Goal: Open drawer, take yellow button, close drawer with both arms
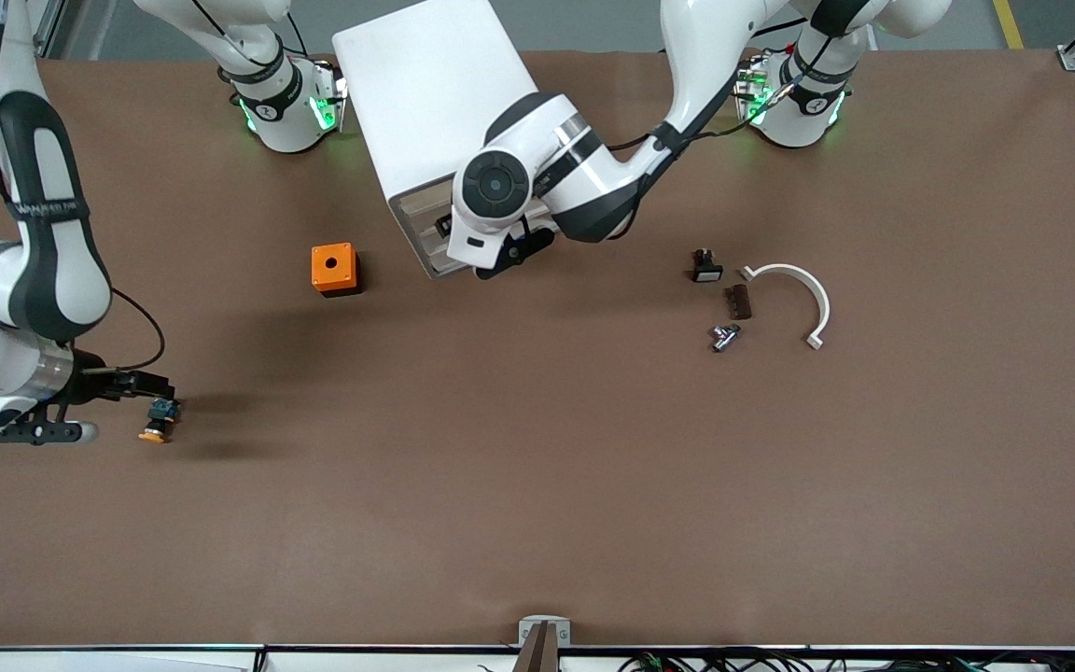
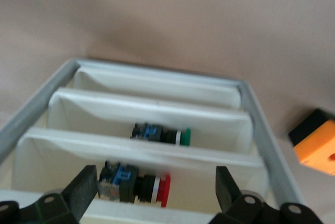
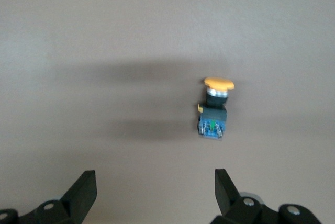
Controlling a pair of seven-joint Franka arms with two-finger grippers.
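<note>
the brown bench (image 1: 537, 485) carried a big white cabinet (image 1: 425, 103) near the edge where the robots' bases stood, between the two bases. the left arm reached from its base down to the cabinet's front, and the left gripper (image 1: 511, 254) hung just in front of the drawers with its fingers (image 2: 84, 190) spread wide, holding nothing. in the left wrist view the top drawer (image 2: 157, 85) looked pushed in and bare as far as it showed, while the drawers below it each held a push-button, one with a green cap (image 2: 161, 134) and one with a red cap (image 2: 137, 183).

the right arm stretched along the bench's end on its own side. the right gripper (image 1: 141, 385) hung well above the bench there, fingers (image 3: 84, 190) apart and gripping nothing. the button (image 1: 160, 422), orange cap on a black-and-blue body, lay on its side on the bare bench below that gripper's fingertips, free of them, well away from the cabinet and closer to the front camera's edge.

an orange cube (image 1: 334, 269) with a hole stood close to the cabinet's front, toward the right arm's end. toward the left arm's end lay a curved white bracket (image 1: 803, 294), a small black piece with a white face (image 1: 706, 267), a dark brown block (image 1: 738, 301) and a small metal fitting (image 1: 724, 337), all near one another.
</note>
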